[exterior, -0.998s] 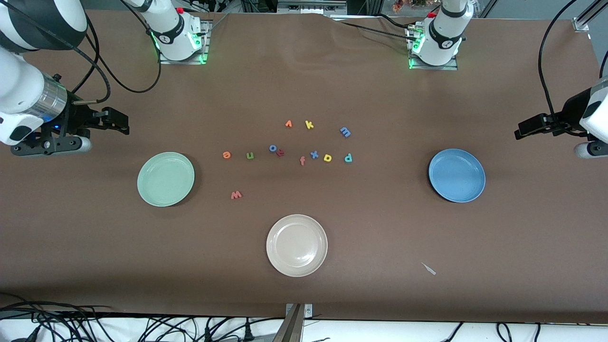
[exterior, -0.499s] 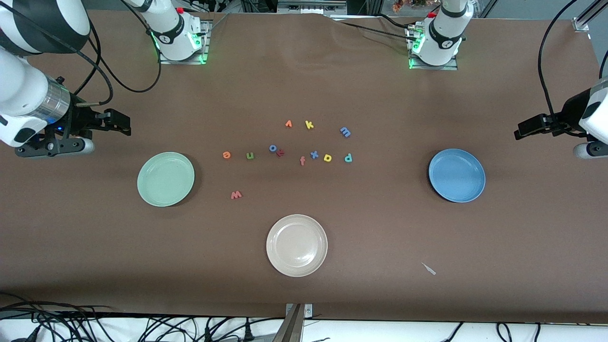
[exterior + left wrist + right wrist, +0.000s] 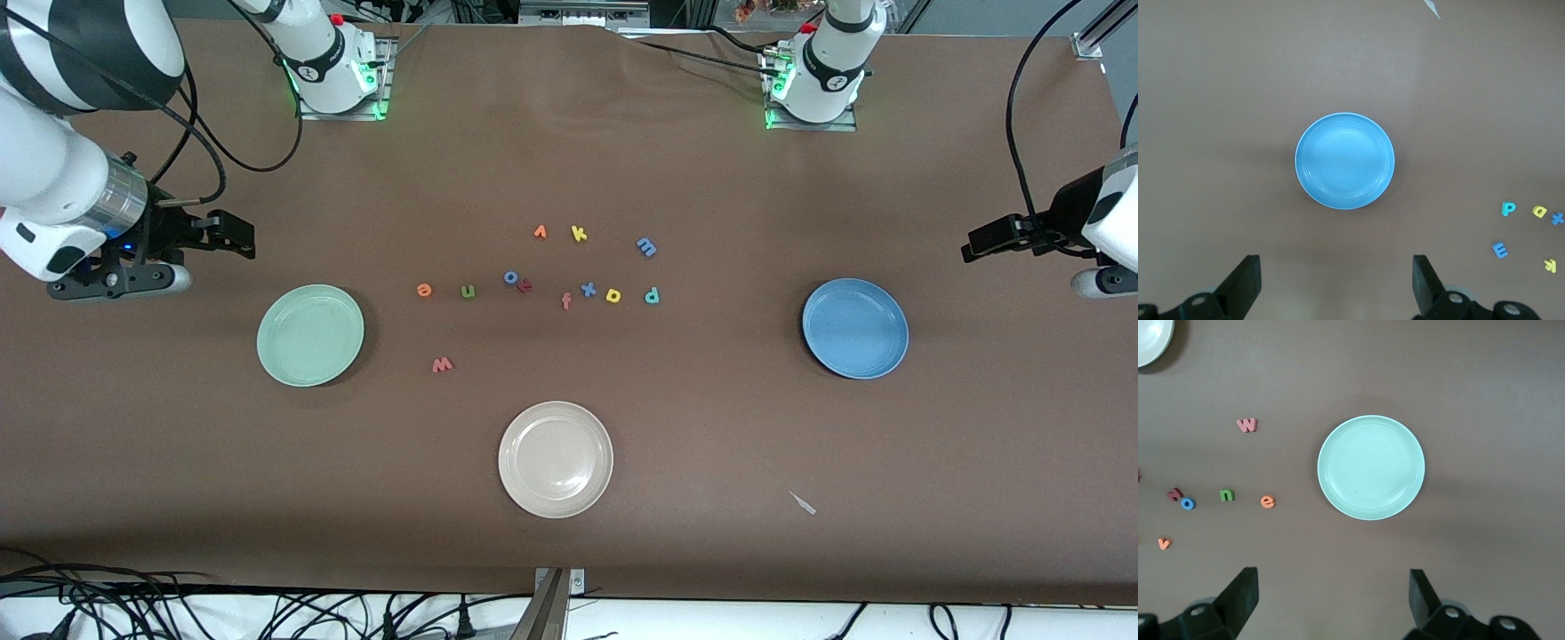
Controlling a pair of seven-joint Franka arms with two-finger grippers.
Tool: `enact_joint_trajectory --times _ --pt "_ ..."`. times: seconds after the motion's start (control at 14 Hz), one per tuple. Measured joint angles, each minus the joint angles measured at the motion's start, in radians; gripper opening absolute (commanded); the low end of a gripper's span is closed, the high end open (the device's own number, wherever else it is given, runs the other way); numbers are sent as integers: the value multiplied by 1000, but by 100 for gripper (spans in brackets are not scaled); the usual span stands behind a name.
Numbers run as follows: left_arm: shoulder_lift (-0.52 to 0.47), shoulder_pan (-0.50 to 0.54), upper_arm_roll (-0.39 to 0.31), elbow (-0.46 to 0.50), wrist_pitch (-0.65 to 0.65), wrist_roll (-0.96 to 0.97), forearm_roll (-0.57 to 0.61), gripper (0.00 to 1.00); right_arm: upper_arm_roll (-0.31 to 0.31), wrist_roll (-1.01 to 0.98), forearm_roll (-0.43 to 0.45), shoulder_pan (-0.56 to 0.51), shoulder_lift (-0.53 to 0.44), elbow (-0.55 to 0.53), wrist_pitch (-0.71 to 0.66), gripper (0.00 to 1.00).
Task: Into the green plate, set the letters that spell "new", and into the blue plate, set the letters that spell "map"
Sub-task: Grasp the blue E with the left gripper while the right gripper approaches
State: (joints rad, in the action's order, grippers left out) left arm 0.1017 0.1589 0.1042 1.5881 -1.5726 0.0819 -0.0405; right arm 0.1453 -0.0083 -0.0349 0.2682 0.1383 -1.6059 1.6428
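The orange "e" (image 3: 423, 290) and green "n" (image 3: 468, 291) lie mid-table, and the salmon "w" (image 3: 442, 364) lies nearer the front camera. All three are beside the empty green plate (image 3: 310, 335). The blue "m" (image 3: 646, 247), yellow "a" (image 3: 613, 295) and teal "p" (image 3: 652, 295) lie toward the empty blue plate (image 3: 855, 328). My right gripper (image 3: 233, 238) hangs open over bare table by the green plate (image 3: 1371, 467). My left gripper (image 3: 982, 242) hangs open by the blue plate (image 3: 1345, 161). Neither gripper holds anything.
A beige plate (image 3: 556, 459) stands nearest the front camera. Other letters lie among the task's: an orange "v" (image 3: 540, 232), a yellow "k" (image 3: 579, 234), a blue "o" (image 3: 511, 277), a salmon "f" (image 3: 566, 301) and a blue "x" (image 3: 588, 289). A white scrap (image 3: 803, 503) lies near the front edge.
My right arm has drifted a little toward the middle of the table, with its gripper still open. The left arm and all the letters have stayed put.
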Motion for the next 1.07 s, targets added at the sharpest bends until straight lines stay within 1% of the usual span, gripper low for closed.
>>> enact_joint_trajectory --times 0.29,0.57,0.64,0.78,0.93,1.07 --pt "0 -3 3 0 -3 0 0 100 -22 6 0 0 0 -14 27 100" --pt "6 -25 16 1 -4 -2 0 100 -44 43 -1 1 0 -56 76 100" --pt "22 -45 17 4 -3 -4 0 100 -57 68 -1 1 0 -72 91 100" --pt "79 -118 21 5 -7 3 0 100 -81 96 -1 2 0 -110 134 100" --pt "133 -208 28 6 -12 81 0 100 -100 133 -1 3 0 -148 174 100" --pt "165 -299 33 19 -29 196 0 100 -124 173 -1 4 0 -195 232 100"
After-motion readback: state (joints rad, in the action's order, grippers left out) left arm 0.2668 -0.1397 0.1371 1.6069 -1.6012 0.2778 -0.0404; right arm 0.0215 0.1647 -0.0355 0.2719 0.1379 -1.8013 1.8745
